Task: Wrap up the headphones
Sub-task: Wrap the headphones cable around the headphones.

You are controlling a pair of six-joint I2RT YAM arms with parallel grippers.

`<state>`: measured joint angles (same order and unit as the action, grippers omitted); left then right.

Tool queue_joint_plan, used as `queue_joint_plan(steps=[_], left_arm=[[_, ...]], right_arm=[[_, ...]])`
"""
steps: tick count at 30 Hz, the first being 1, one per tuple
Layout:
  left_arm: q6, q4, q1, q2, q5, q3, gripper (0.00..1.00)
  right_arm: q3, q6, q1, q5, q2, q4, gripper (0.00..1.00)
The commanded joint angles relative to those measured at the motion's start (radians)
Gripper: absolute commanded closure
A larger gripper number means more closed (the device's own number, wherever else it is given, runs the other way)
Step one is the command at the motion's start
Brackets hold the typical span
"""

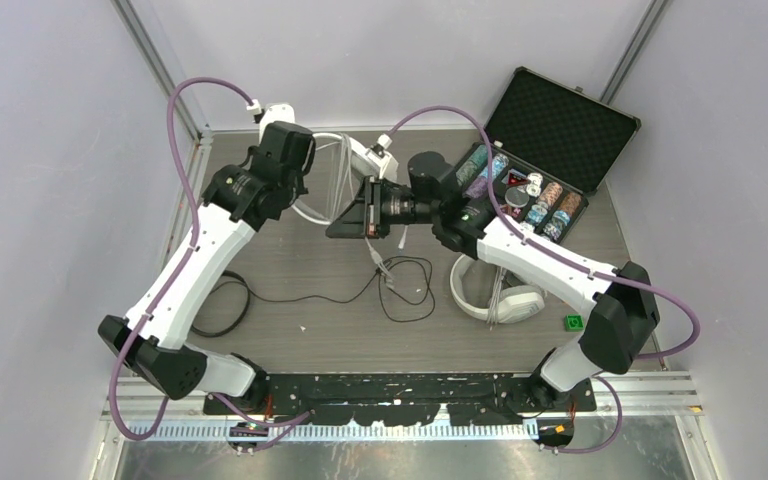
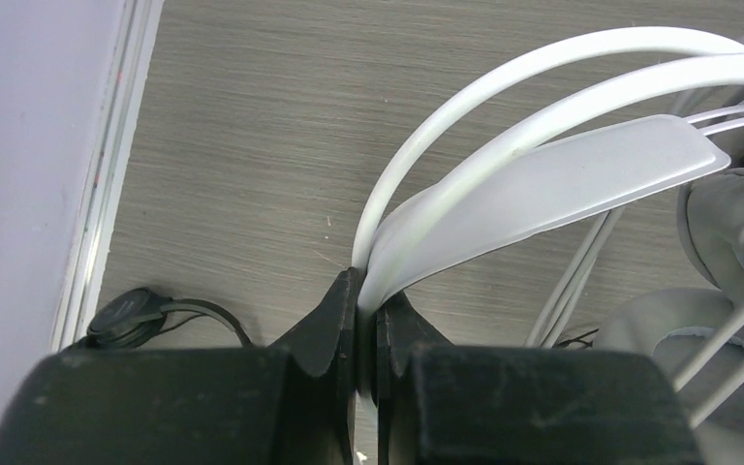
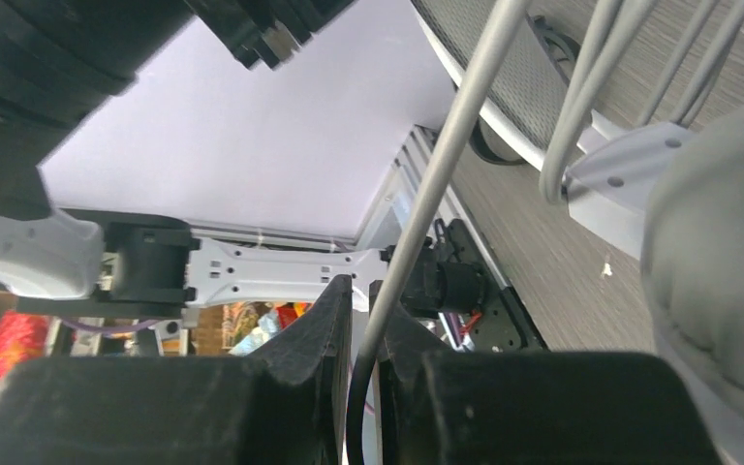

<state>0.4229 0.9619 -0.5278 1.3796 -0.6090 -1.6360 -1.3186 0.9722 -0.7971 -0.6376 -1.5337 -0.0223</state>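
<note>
Two arms meet over the far middle of the table (image 1: 310, 340) and hide most of the raised white headset (image 1: 322, 185); from above only arcs of its headband show. The left arm (image 1: 195, 270) runs from its near-left base up and inward, wrist tilted down toward the table. The right arm (image 1: 550, 265) folds at its near-right elbow and reaches leftward. An open poker chip case (image 1: 545, 150) sits at far right. A second white headset (image 1: 495, 295) lies flat beside the right forearm, band bowing left, partly covered. The black headset (image 1: 222, 305) is near the left forearm, half hidden; its black cable (image 1: 400, 290) trails right in loose loops. Left wrist view: the left fingers (image 2: 344, 315) clamp the flat band of the raised headset, which curves up and right toward grey cups cut off at the frame edge. The right fingers (image 3: 339, 310) are nearly closed on a thin pale line of that headset; cable or frame wire, cannot tell.
</note>
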Motion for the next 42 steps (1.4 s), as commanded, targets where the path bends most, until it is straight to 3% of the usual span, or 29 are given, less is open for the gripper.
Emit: queue_joint_plan(steps=[1,15,22,27,36,42], left_arm=[[0.126,-0.085,0.015,-0.004,-0.021,-0.065,1.0],[0.293,-0.034,0.041,0.028,0.001,-0.149,1.0],[0.428,-0.028,0.067,0.008,0.062,-0.171,1.0],[0.5,-0.004,0.089,-0.003,0.133,-0.185,1.0],[0.561,-0.007,0.114,-0.067,0.187,-0.168,1.0],[0.592,-0.02,0.12,-0.091,0.216,-0.159,1.0]], right_arm=[[-0.054,-0.112,-0.035,0.119,0.035,0.081,0.82],[-0.136,-0.264,-0.099,0.337,0.04,0.253,0.83],[-0.112,-0.437,-0.139,0.513,0.037,0.282,0.83],[-0.011,-0.504,-0.162,0.733,0.069,0.212,0.83],[0.101,-0.605,-0.238,0.817,0.11,0.064,0.82],[0.122,-0.676,-0.285,0.902,0.124,0.027,0.74]])
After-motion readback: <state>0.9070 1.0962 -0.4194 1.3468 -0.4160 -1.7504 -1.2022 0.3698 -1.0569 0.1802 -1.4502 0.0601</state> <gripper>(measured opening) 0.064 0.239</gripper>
